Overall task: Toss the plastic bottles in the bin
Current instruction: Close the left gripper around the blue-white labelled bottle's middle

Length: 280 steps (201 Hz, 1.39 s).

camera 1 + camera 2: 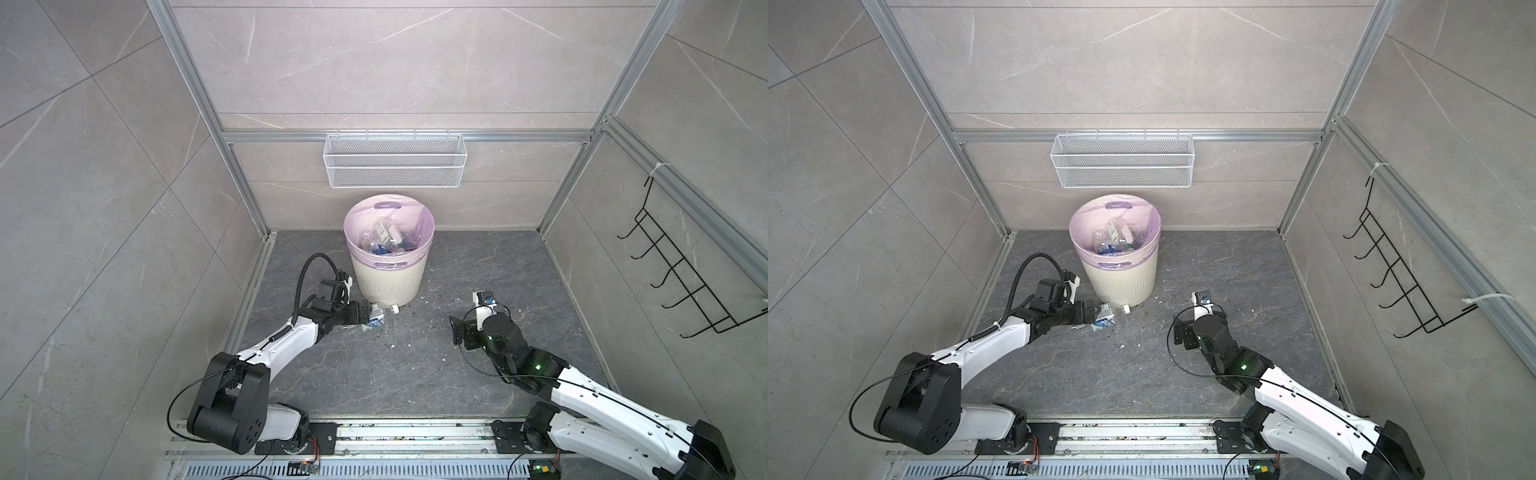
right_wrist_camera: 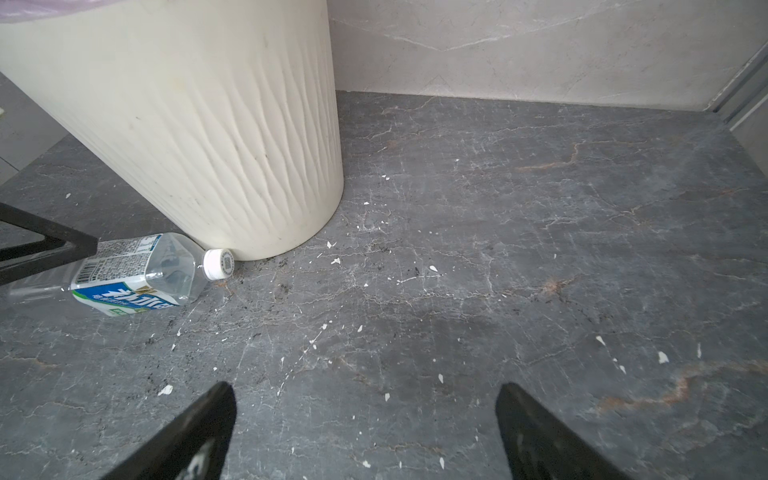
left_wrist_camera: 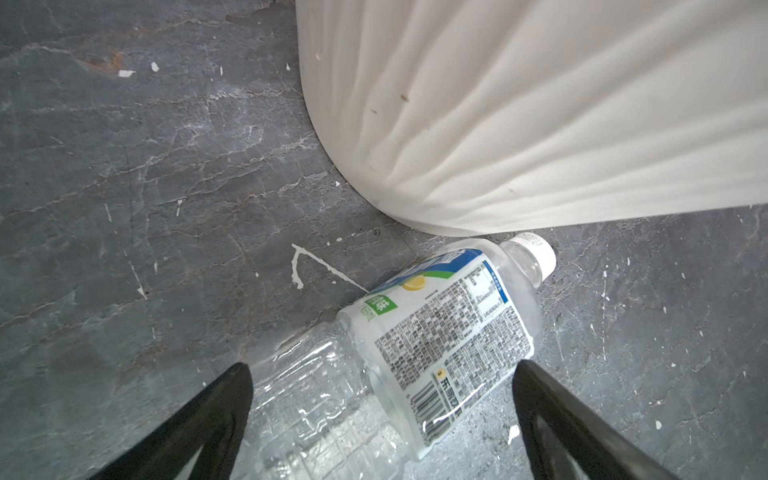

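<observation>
One plastic bottle, clear with a white-and-blue label and a white cap, lies on the dark floor beside the foot of the bin; both top views show it. My left gripper is open, its two fingers standing either side of the bottle's clear lower end with gaps to it. Several plastic bottles lie inside the pink-lined bin. My right gripper is open over bare floor, right of the bin, with the lying bottle off to its side.
A white wire-mesh basket hangs on the back wall above the bin. A black hook rack is fixed to the right wall. Small white flecks dot the floor. Walls close in the floor on three sides.
</observation>
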Tool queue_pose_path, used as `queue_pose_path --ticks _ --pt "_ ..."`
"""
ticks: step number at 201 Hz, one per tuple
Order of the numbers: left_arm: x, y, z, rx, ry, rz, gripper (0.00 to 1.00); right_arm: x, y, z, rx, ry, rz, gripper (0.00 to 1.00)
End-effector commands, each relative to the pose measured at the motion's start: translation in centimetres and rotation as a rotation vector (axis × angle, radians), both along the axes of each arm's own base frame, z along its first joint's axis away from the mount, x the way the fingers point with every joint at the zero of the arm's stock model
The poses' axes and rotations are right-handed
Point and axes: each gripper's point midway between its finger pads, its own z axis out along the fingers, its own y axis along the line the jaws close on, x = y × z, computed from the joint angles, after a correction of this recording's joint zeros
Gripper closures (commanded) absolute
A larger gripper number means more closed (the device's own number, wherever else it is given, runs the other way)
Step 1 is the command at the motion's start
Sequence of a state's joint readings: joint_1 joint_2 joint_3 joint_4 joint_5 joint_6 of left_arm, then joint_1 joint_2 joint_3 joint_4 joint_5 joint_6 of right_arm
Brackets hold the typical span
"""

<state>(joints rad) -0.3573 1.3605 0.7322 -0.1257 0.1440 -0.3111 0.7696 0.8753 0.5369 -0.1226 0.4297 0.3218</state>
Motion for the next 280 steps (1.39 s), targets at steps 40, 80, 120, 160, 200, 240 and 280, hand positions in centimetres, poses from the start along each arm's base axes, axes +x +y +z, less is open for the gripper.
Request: queue_pose_path --ticks 40,80,120,160,200,240,280 --pt "-1.6 -1.8 1.2 -0.092 0.019 -0.048 0.00 0.3 -0.3 1.8 0.030 -0.036 -0.021 0.00" --pt "-3.2 -3.0 0.5 -0.072 0.062 -0.098 0.00 0.2 -0.3 1.9 0.033 -0.038 -0.021 0.00" --pt "-4.9 -4.4 0.2 -0.060 0.101 -0.161 0.00 0.2 -0.4 2.0 0.033 -0.041 -0.024 0.00" --pt "-4.9 -4.1 1.1 0.052 0.066 -0.176 0.00 0.1 -0.4 2.1 0.037 -0.043 -0.022 0.00" --pt "-3.6 -4.0 0.3 0.140 0.053 -0.182 0.00 0.1 -0.5 2.1 0.037 -0.043 -0.023 0.00" --pt "-2.9 -5.4 -1.6 0.253 0.053 -0.236 0.05 0.2 -0.5 2.0 0.032 -0.041 -0.026 0.01" --pt "-3.2 -6.0 -3.0 0.341 0.060 -0.268 0.13 0.2 -0.5 1.9 0.027 -0.036 -0.029 0.00"
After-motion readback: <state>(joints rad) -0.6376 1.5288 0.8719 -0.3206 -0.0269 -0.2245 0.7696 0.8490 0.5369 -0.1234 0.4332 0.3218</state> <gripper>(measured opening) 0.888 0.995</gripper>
